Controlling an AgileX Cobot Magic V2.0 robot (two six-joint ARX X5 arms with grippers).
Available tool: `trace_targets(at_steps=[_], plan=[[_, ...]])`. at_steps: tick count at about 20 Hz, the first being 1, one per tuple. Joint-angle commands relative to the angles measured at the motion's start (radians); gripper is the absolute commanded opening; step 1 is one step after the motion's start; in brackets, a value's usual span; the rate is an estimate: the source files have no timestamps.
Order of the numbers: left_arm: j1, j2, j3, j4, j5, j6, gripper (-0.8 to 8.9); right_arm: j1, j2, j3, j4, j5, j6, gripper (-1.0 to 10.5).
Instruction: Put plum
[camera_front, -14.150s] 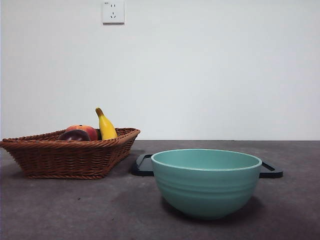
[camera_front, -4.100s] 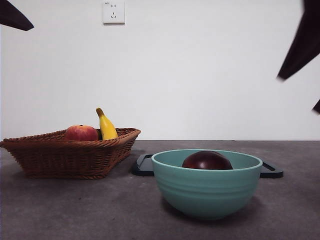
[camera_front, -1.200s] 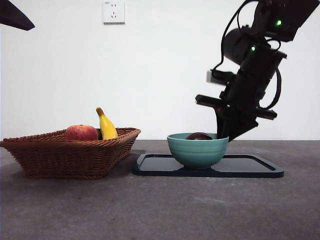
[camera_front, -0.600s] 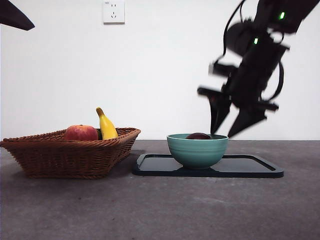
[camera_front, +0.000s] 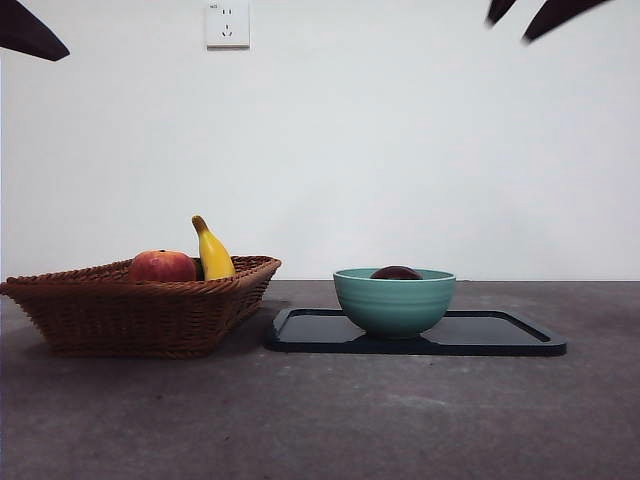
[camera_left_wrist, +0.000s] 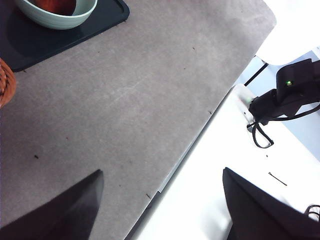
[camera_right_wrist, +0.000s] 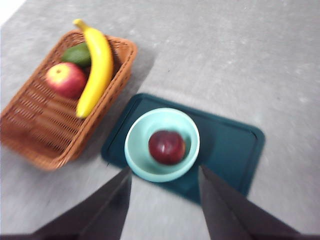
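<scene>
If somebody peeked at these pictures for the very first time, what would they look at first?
Probably the teal bowl on the dark tray, with the shiny dark plum lying inside it. Next to the tray is a wicker basket holding a yellow banana, a red-orange fruit and something green. Both grippers are open and high above the table, holding nothing.

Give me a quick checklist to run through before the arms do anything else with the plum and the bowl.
1. Plum inside the green bowl: ok.
2. Bowl standing on the dark tray: ok.
3. Right gripper open, holding nothing, high above the bowl: ok.
4. Left gripper open, empty, off to the side over the table edge: ok.
5. Banana and red-orange fruit lying in the basket: ok.
</scene>
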Motion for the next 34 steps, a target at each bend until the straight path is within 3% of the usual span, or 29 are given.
trace_targets(at_steps=[1,12,29,34], plan=[[-0.004,0.006,0.008,0.011,0.005,0.02,3.74,0.006,-0.089,-0.013,-0.049,-0.004,-0.02,2.1],[-0.004,0.006,0.008,0.011,0.005,0.019,3.74,0.066,-0.467,-0.401,-0.1,-0.212,-0.023,2.1],[-0.004,0.006,0.008,0.011,0.005,0.014,3.74,0.066,-0.516,-0.452,-0.14,-0.241,-0.027,2.1],[-0.01,0.006,0.008,0.112,-0.008,-0.082,3.76,0.066,-0.516,-0.452,-0.139,-0.241,-0.027,2.1]])
